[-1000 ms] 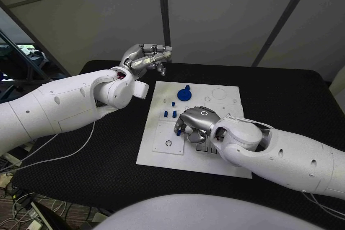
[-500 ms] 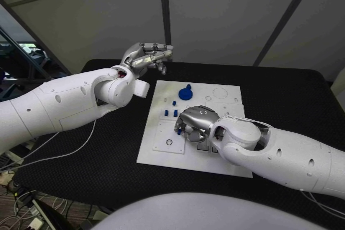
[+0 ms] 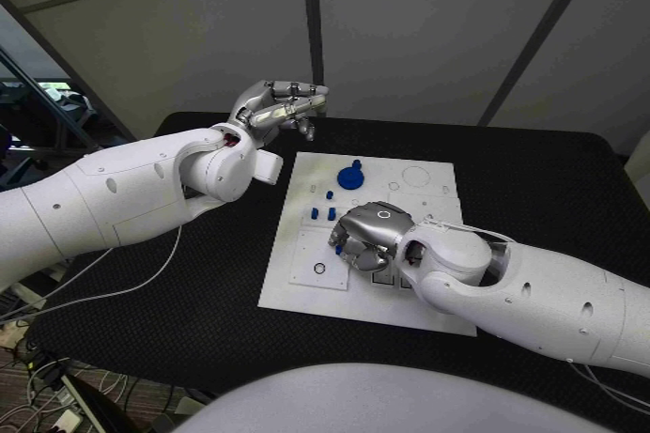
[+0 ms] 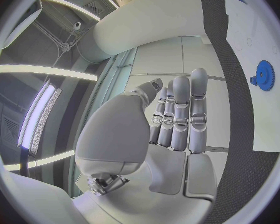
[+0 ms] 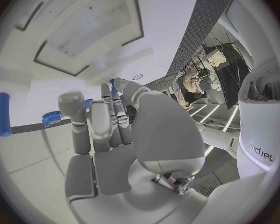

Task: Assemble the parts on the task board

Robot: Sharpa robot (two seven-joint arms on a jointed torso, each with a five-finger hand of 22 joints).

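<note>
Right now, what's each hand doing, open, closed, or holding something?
Left hand: open, holding nothing, raised beyond the white board.
Right hand: down over the board; grip cannot be told.

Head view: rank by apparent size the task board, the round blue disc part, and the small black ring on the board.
1. task board
2. round blue disc part
3. small black ring
All three lie on the board at similar depth, so the ranking is safe.
</note>
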